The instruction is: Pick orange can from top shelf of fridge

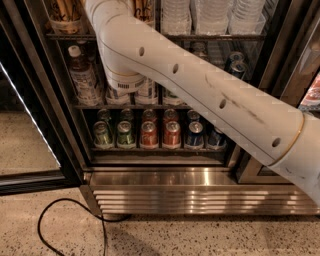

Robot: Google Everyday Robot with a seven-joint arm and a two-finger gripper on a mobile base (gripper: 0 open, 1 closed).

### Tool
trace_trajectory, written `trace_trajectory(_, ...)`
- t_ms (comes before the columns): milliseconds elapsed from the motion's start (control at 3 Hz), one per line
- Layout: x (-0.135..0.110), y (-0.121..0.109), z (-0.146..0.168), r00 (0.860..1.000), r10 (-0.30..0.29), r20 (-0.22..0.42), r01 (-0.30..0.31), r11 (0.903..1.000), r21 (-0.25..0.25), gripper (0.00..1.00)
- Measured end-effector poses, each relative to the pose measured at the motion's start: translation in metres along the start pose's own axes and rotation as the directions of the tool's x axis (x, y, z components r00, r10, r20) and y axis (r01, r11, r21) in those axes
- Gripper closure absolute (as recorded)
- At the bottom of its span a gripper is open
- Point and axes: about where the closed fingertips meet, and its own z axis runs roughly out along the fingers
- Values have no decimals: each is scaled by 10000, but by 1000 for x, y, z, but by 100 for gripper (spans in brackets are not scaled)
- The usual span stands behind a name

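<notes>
The fridge (165,180) stands with its door open and wire racks of drinks inside. The top shelf (210,37) is the uppermost rack in view. Orange-tan cans with dark markings stand on it at the left (64,15), and another shows just right of my arm (145,10); their lids are cut off by the frame's top edge. My white arm (200,95) reaches from the lower right up to the top left and leaves the frame there. The gripper is out of view above the top edge.
Clear plastic bottles (210,15) fill the right of the top shelf. A white-capped bottle (83,75) and blue cans (235,62) stand on the middle rack. Green (114,134), red (160,134) and blue cans (195,134) line the lowest rack. A black cable (70,220) loops on the floor.
</notes>
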Motion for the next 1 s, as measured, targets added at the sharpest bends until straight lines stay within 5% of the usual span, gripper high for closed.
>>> trace_trajectory(1000, -39, 30, -78, 9933, 1150, 70, -1127, 9830, -1448, 100)
